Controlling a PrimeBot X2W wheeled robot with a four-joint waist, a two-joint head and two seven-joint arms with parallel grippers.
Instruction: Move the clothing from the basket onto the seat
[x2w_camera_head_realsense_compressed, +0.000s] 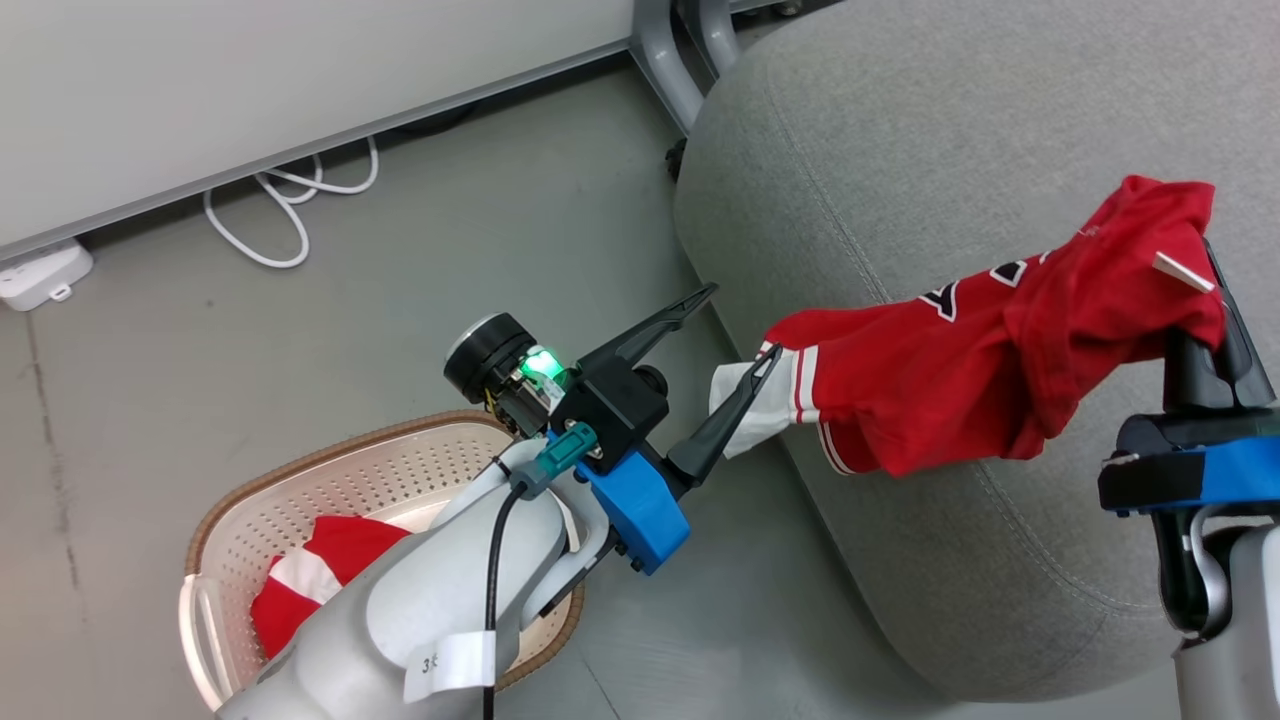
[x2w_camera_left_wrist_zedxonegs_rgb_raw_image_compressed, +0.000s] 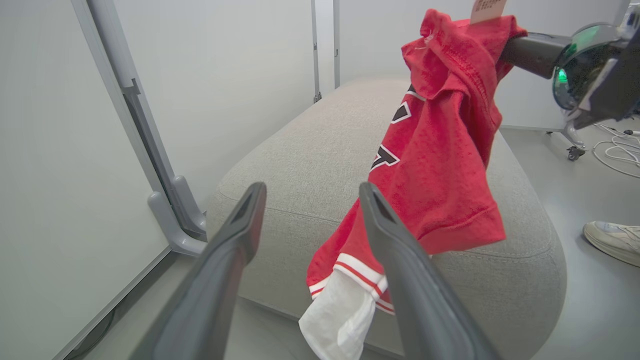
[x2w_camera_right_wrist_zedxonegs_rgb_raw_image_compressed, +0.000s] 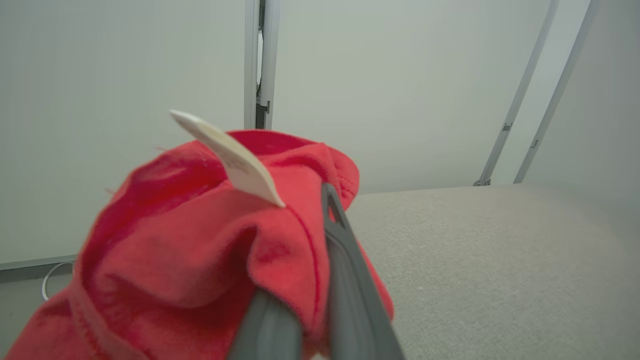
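A red garment with dark numerals (x2w_camera_head_realsense_compressed: 1000, 370) hangs over the near edge of the grey seat (x2w_camera_head_realsense_compressed: 950, 150), its white tag (x2w_camera_head_realsense_compressed: 1182, 272) sticking out at the top. My right gripper (x2w_camera_head_realsense_compressed: 1200, 290) is shut on its bunched upper end, seen close up in the right wrist view (x2w_camera_right_wrist_zedxonegs_rgb_raw_image_compressed: 320, 240). My left gripper (x2w_camera_head_realsense_compressed: 743, 320) is open beside the striped white sleeve end (x2w_camera_head_realsense_compressed: 760, 400), one finger right against it and nothing pinched. From the left wrist, the garment (x2w_camera_left_wrist_zedxonegs_rgb_raw_image_compressed: 440, 165) dangles past my open fingers (x2w_camera_left_wrist_zedxonegs_rgb_raw_image_compressed: 312, 190). The second red-and-white garment (x2w_camera_head_realsense_compressed: 320, 570) lies in the basket (x2w_camera_head_realsense_compressed: 330, 450), partly hidden by my left forearm.
Pale partition panels (x2w_camera_head_realsense_compressed: 250, 90) with grey metal feet (x2w_camera_head_realsense_compressed: 665, 70) stand behind the seat. White cables (x2w_camera_head_realsense_compressed: 290, 200) and a white power box (x2w_camera_head_realsense_compressed: 40, 275) lie on the floor by the panel. A person's shoe (x2w_camera_left_wrist_zedxonegs_rgb_raw_image_compressed: 615, 240) rests on the floor beside the seat.
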